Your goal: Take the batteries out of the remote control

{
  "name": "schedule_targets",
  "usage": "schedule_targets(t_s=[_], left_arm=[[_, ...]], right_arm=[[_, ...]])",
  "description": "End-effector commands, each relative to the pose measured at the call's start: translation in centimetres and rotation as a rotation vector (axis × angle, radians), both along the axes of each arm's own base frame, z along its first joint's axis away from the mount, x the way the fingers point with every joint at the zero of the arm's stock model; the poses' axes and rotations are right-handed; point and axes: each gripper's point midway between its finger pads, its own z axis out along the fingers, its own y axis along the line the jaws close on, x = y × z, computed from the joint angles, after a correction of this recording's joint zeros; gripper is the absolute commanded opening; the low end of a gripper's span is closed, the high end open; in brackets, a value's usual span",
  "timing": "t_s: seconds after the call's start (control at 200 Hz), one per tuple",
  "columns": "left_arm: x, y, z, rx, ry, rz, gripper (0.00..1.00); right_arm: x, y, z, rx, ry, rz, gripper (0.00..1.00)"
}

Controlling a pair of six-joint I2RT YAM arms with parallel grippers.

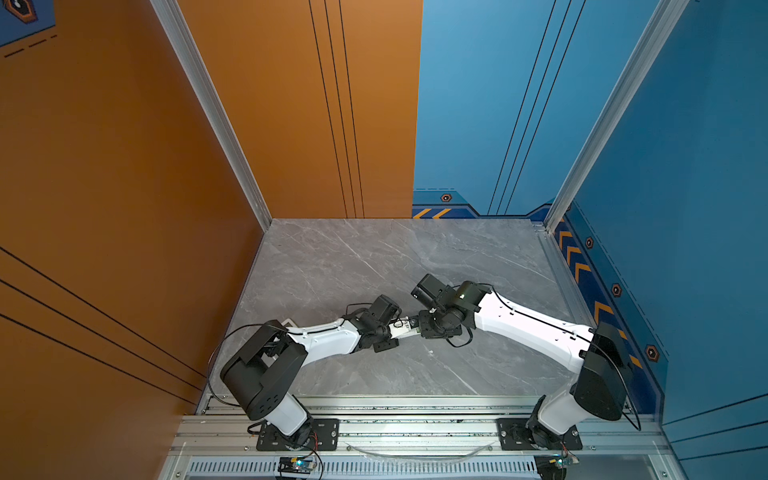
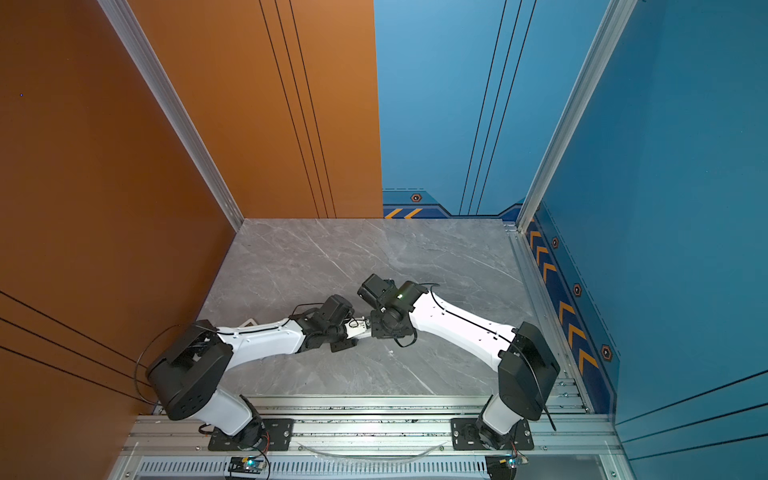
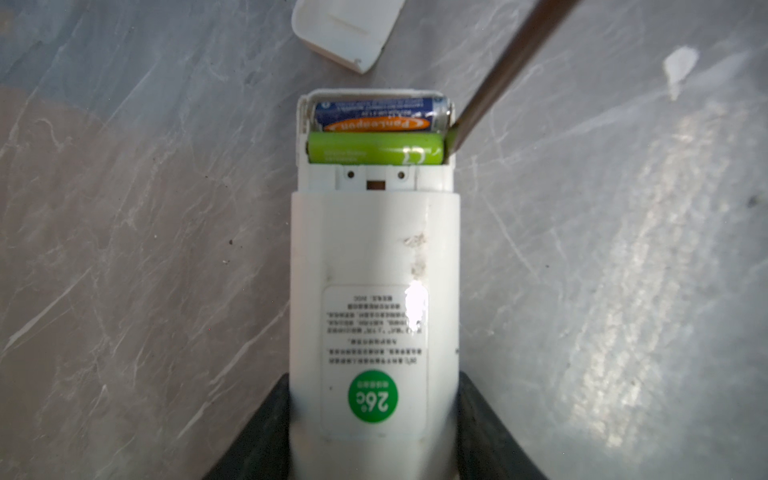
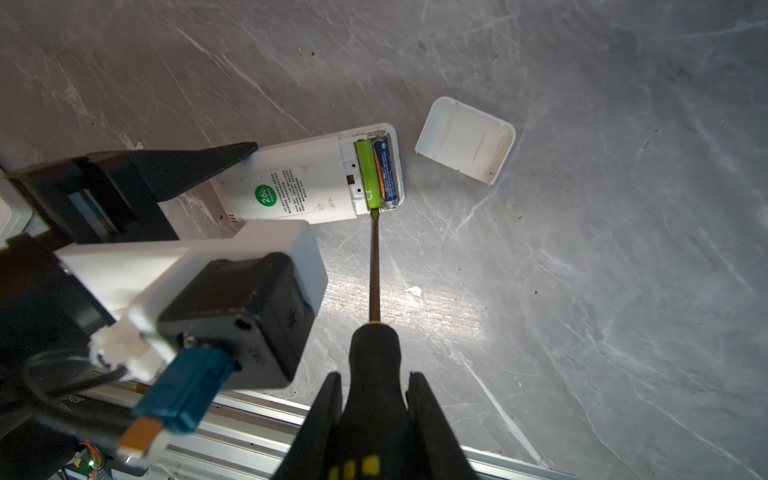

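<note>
The white remote control (image 3: 374,249) lies back-up on the grey table with its battery bay open. My left gripper (image 3: 374,386) is shut on its lower end, one black finger (image 4: 199,166) on each side. Two batteries sit side by side in the bay: a lime green one (image 3: 374,148) and a blue-and-orange one (image 3: 374,112). My right gripper (image 4: 374,382) is shut on the black-and-yellow handle of a screwdriver (image 4: 375,266), whose tip rests against one end of the green battery (image 4: 368,174). In both top views the two grippers meet over the remote (image 1: 402,329) (image 2: 358,327).
The white battery lid (image 4: 465,139) lies loose on the table just beyond the remote's open end. A small white speck (image 4: 413,291) lies beside the screwdriver shaft. Another white object (image 1: 286,322) peeks from behind the left forearm. The aluminium rail (image 1: 415,405) borders the table's near edge.
</note>
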Motion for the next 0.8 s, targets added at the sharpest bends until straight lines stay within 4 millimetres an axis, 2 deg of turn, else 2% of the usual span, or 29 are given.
schedule_targets(t_s=[0.0, 0.23, 0.39, 0.46, 0.555, 0.601, 0.796], left_arm=[[-2.4, 2.3, -3.1, 0.092, 0.107, -0.009, 0.28], [-2.7, 2.0, -3.1, 0.073, 0.157, -0.031, 0.18], [-3.4, 2.4, -3.1, 0.065, 0.235, -0.039, 0.16], [-3.5, 2.4, -3.1, 0.061, 0.255, -0.041, 0.15], [-3.6, 2.4, -3.2, 0.064, 0.268, -0.047, 0.15], [-3.6, 2.3, -3.2, 0.062, 0.273, -0.05, 0.14], [-3.6, 2.5, -3.3, 0.057, 0.292, -0.048, 0.13]], right_arm=[[0.2, -0.3, -1.5, -0.034, -0.013, -0.02, 0.0], [-0.7, -0.3, -2.9, -0.031, -0.117, -0.047, 0.0], [-1.3, 1.0, -3.8, 0.032, -0.332, -0.024, 0.0], [-1.8, 0.4, -4.9, 0.019, -0.373, -0.048, 0.0], [-2.2, 0.7, -5.9, 0.094, -0.428, -0.073, 0.0], [-2.2, 1.5, -5.8, 0.162, -0.468, -0.08, 0.0], [-2.2, 2.4, -5.4, 0.225, -0.591, -0.06, 0.0]])
